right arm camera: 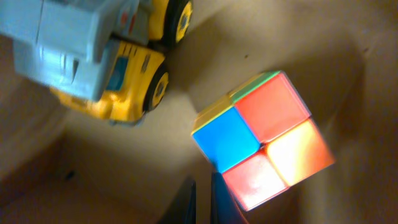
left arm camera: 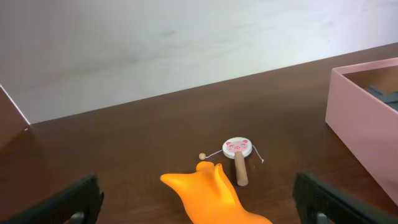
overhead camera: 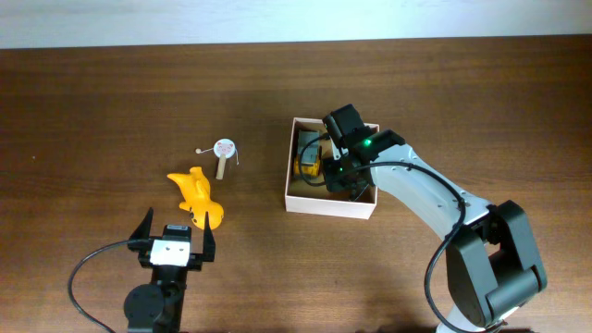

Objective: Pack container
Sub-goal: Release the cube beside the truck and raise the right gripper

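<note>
The white-walled container (overhead camera: 324,203) sits right of centre on the dark wooden table (overhead camera: 92,111). The right gripper (overhead camera: 344,178) is lowered inside it, and the wrist hides much of the box from above. Its fingers are pressed together on nothing, just beside one two-by-two colour cube (right arm camera: 264,137). One grey-and-yellow toy truck (right arm camera: 106,56) lies in the far corner. Two toys lie outside on the left: one orange animal figure (overhead camera: 197,192) and one pig-faced rattle drum (overhead camera: 223,150). The left gripper (overhead camera: 178,233) stands spread wide and empty, near the figure.
</note>
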Available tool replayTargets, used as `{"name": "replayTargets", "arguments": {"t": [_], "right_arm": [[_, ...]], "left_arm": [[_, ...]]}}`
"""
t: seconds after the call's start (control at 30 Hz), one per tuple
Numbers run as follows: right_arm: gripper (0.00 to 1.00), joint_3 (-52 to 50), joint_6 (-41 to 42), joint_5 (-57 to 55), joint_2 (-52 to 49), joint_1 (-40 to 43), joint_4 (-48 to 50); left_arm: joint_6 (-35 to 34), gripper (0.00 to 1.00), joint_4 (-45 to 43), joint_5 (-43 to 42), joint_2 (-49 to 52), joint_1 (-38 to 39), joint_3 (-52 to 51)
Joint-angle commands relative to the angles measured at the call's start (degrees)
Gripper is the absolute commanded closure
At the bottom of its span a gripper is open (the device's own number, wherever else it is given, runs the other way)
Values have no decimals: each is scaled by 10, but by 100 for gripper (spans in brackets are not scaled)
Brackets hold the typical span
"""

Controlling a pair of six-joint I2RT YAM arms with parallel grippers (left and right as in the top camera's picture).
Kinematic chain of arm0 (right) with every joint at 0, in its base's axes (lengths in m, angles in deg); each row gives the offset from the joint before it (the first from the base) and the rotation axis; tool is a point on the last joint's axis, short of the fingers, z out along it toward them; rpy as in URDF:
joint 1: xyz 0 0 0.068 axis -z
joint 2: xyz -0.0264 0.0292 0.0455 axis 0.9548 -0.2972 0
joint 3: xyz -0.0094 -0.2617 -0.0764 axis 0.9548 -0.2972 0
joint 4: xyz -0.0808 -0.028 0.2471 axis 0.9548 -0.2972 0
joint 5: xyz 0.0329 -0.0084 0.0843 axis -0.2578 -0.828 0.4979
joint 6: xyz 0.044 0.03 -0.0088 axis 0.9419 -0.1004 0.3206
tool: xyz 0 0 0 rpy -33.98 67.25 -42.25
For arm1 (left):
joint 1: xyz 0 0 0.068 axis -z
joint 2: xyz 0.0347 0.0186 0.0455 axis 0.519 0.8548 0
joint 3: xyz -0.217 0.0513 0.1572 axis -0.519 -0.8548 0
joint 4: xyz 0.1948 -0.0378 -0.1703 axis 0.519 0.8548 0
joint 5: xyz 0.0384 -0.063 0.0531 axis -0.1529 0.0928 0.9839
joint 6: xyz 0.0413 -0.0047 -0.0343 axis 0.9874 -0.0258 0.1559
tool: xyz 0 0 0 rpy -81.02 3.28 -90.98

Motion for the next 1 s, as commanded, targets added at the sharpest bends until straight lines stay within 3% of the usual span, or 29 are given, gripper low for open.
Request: {"name": "replayTargets", "arguments": {"t": [0.0, 0.63, 0.97], "right_arm": [[95, -3, -6, -35, -3, 4, 6], [96, -30, -70, 19, -3, 4, -2], [96, -32, -70, -59, -3, 5, 26]], "left_arm": [[9, 1, 2, -6, -4, -1, -2], [9, 1, 2, -7, -4, -1, -2], [9, 1, 2, -7, -4, -1, -2]]}}
